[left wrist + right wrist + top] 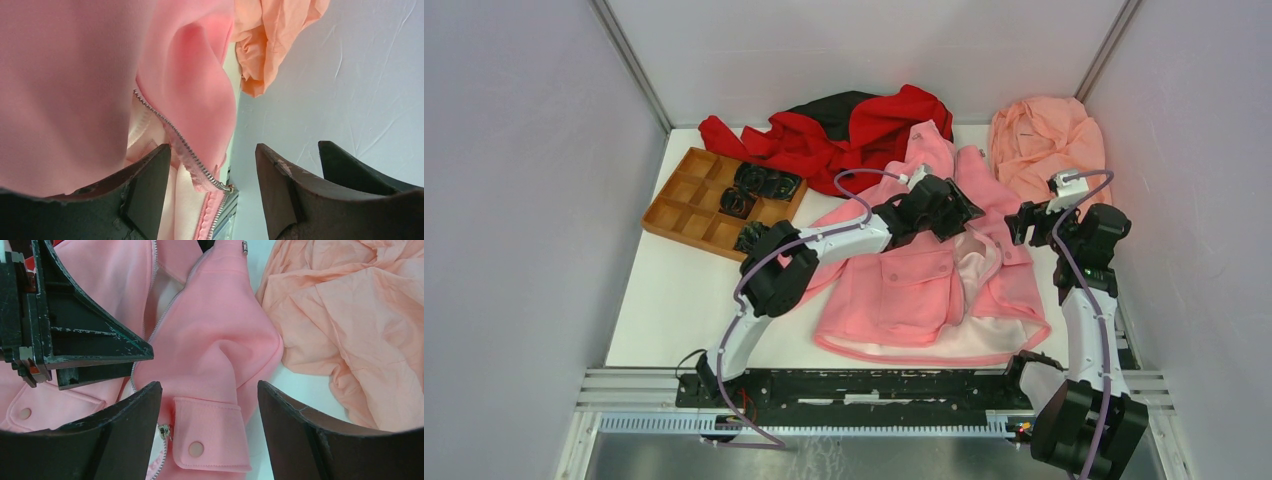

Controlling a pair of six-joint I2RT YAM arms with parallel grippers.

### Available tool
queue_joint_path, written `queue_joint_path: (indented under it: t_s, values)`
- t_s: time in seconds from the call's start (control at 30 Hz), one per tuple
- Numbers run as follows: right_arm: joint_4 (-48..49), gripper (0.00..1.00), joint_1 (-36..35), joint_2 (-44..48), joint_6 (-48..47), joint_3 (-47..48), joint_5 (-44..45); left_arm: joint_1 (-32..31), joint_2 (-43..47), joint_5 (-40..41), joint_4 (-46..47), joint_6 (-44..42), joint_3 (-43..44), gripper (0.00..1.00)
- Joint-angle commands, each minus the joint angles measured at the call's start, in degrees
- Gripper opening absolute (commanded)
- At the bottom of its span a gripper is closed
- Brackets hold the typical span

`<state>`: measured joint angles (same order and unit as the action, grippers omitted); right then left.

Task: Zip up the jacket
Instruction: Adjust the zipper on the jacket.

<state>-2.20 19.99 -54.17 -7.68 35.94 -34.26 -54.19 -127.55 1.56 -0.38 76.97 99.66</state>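
Observation:
The pink jacket (904, 285) lies spread in the middle of the table, front unzipped, with paler lining showing. My left gripper (967, 212) hovers open over its upper part; in the left wrist view (212, 150) a zipper tape with metal teeth (175, 135) hangs between the fingers and touches neither. My right gripper (1022, 224) is open just right of it. In the right wrist view (209, 385) it is above a snap pocket flap (210, 432), with the metal zipper slider (163, 431) beside the left finger (125, 430). The left gripper's body (75, 340) shows close by.
A red-and-black garment (844, 130) lies at the back. A salmon-peach cloth (1044, 140) lies at the back right, near my right gripper (360, 315). A wooden compartment tray (686, 205) holding black parts stands at the left. Grey walls enclose the table.

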Motion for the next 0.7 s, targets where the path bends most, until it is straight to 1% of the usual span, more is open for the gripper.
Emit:
queue_joint_path:
  t_s: [0.0, 0.33, 0.37, 0.4, 0.47, 0.53, 0.6, 0.63, 0.67]
  values:
    - [1.8, 0.76, 0.2, 0.9, 1.1, -0.2, -0.2, -0.1, -1.8, -2.3, 3.8, 3.5, 0.9, 0.69]
    - [1.8, 0.76, 0.3, 0.8, 1.2, -0.2, 0.0, -0.1, -4.4, -2.3, 0.7, 6.4, 2.9, 0.69]
    - [1.8, 0.76, 0.3, 0.8, 1.2, -0.3, 0.0, -0.1, -5.1, -2.6, -0.3, 6.6, 3.5, 0.67]
    - [1.8, 0.76, 0.2, 0.8, 1.2, -0.2, -0.1, -0.1, -5.7, -3.0, -0.7, 6.7, 4.2, 0.63]
    - [1.8, 0.76, 0.2, 0.8, 1.2, -0.3, 0.0, 0.0, -6.8, -3.9, 0.1, 6.7, 5.1, 0.5]
    - [1.8, 0.76, 0.2, 0.7, 1.0, -0.3, 0.1, 0.0, -7.1, -4.8, 3.3, 5.6, 5.4, 0.36]
    - [1.8, 0.76, 0.2, 0.8, 1.0, -0.2, 0.1, 0.1, -6.6, -5.4, 6.7, 2.5, 4.9, 0.18]
    - [1.8, 0.76, 0.3, 0.8, 0.9, -0.2, 0.1, 0.2, -5.8, -5.5, 8.7, -0.8, 4.6, 0.1]
    - [1.8, 0.76, 0.2, 0.8, 0.8, -0.1, -0.2, 0.3, -4.9, -5.7, 10.4, -3.9, 3.9, 0.07]
